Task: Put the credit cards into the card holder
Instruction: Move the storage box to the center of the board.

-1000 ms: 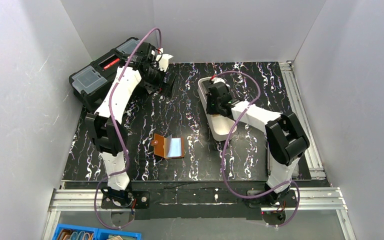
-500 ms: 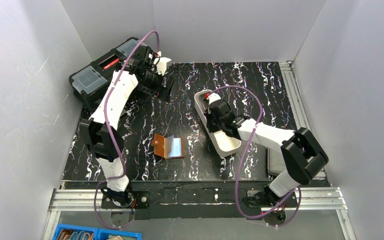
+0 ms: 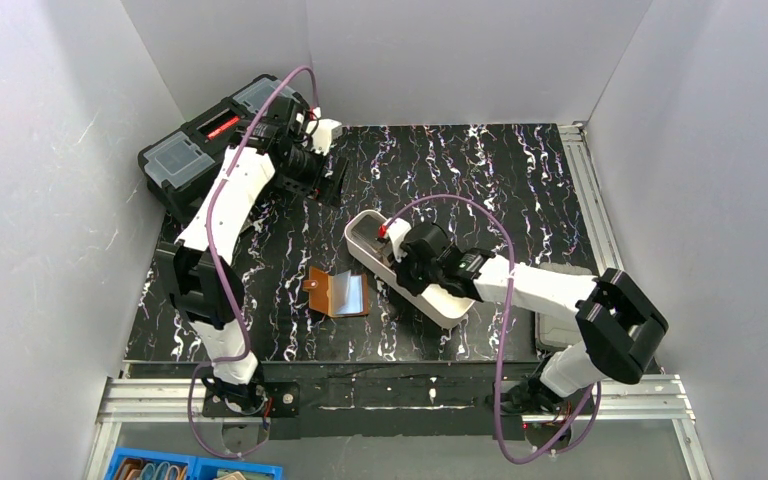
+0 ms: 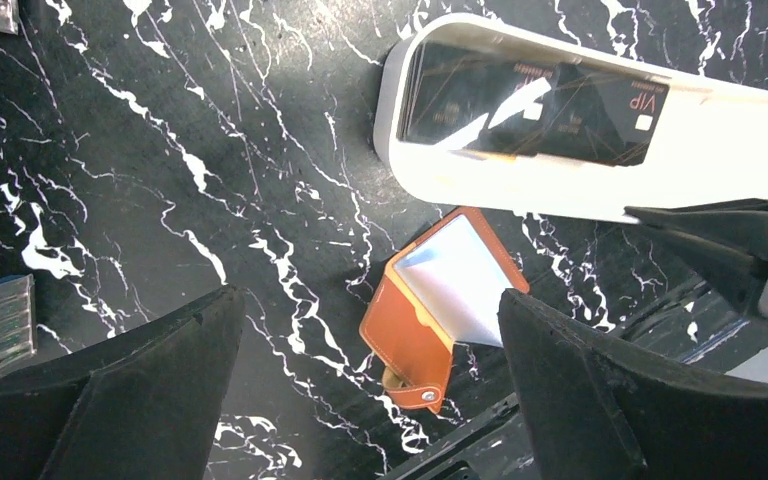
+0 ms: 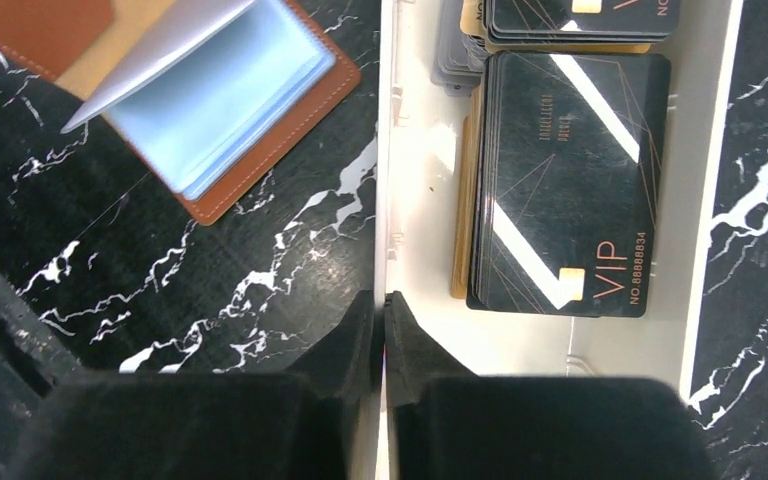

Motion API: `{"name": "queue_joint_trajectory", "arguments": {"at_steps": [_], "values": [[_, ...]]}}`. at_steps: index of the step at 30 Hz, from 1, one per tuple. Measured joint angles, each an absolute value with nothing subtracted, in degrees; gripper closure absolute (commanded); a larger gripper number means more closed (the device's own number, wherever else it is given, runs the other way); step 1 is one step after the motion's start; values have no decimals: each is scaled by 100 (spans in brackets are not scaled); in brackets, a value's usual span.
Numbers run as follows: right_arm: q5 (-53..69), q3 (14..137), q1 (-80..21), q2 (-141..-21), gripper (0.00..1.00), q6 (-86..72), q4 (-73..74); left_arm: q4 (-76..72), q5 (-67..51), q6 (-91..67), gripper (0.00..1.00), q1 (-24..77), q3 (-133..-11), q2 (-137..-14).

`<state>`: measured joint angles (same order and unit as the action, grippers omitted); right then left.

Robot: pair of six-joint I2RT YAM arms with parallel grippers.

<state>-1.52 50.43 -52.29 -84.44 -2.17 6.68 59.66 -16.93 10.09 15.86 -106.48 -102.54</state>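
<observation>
Thin black rectangular credit cards are seen stacked in at least two piles inside a long white oblong plastic tray; gold "VIP" print is legible on the top card. None is seen in the small brown leather card holder, which lies open on the black white-veined marble-pattern table just beside the tray's left wall, blue-grey sleeves fanned upward, snap tab at the outer side.

The right gripper is closed down to a thin pinch on the tray's near-left wall, one finger inside and one outside; no card is held. The left gripper is spread fully wide and holds nothing, hovering at the far left of the table by the big black plastic toolbox, well apart from the holder.

Step judged: tray being positioned next to the holder, card transfer not yet begun. Next move likely calls for the tray wall to be released, then a single top card to be picked off a pile. Thin flat cards; an edge grip is needed, and two could lift together. The floppy sleeves may need steadying by the idle left arm for insertion.
</observation>
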Motion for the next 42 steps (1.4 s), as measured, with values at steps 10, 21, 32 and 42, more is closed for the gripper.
{"name": "queue_joint_trajectory", "arguments": {"at_steps": [10,21,32,42], "values": [[-150,5245,-5105,-8243,41,-801,1085,5516,-2038,862,4,1586,-10608,-10608],[217,4211,-4303,-6718,40,-3352,169,4582,-1667,1321,6,1940,-9944,-10689],[189,3640,-4298,-7137,36,-4890,-423,3736,-937,1894,6,2801,-9708,-10969],[366,3203,-3865,-7706,36,-5824,-1747,3188,-381,2095,7,3173,-9404,-11295]]}}
